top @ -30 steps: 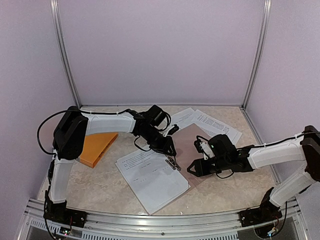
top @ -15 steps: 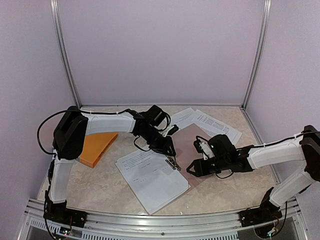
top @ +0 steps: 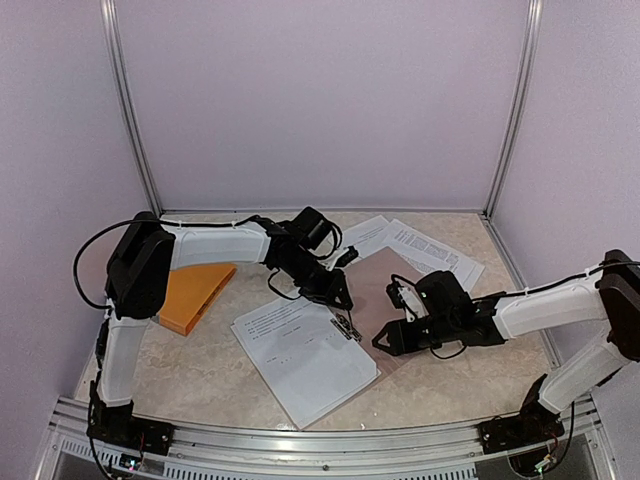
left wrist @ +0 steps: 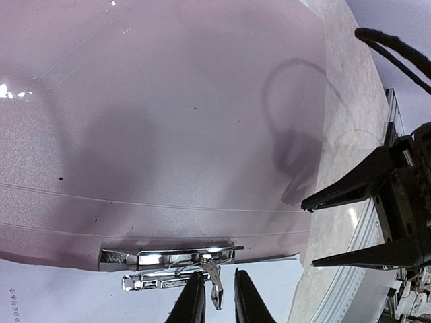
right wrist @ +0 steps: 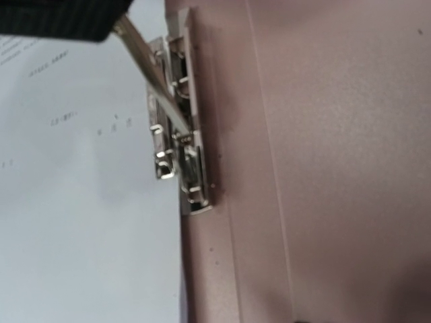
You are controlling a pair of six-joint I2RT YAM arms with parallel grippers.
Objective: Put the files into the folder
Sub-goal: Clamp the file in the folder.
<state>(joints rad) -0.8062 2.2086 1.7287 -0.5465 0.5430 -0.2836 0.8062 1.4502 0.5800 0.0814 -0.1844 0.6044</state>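
The folder [top: 375, 285] is laid open and flat on the desk [top: 200, 380], its pink inner side up, so that its metal clip [left wrist: 168, 259] can be reached from above. The main stack of files [top: 300, 355] is laid on the folder's left side, one edge right at the clip, seemingly placed there to be clamped. More printed sheets [top: 420, 245] are spread at the folder's far right corner, outside it, so the task is judged unfinished.

The left gripper [left wrist: 217, 303] is set at the clip, on the folder's spine. Its jaws are drawn in to a narrow slot on the clip's lever [right wrist: 151, 74], which is seen between them and slanted up off the clip, probably so that the clamp can be worked. The right gripper [top: 385, 340] is held low over the folder's bare right panel. Its jaws are roughly half spread with nothing between them, perhaps ready to steady the cover.

Whether the sheets' edge is already under the clamp cannot be made out. The right arm's own fingers are cut off in its wrist view, and the print there is blurred. An orange object [top: 190, 295], well left of the folder, is partly covered by the left arm.
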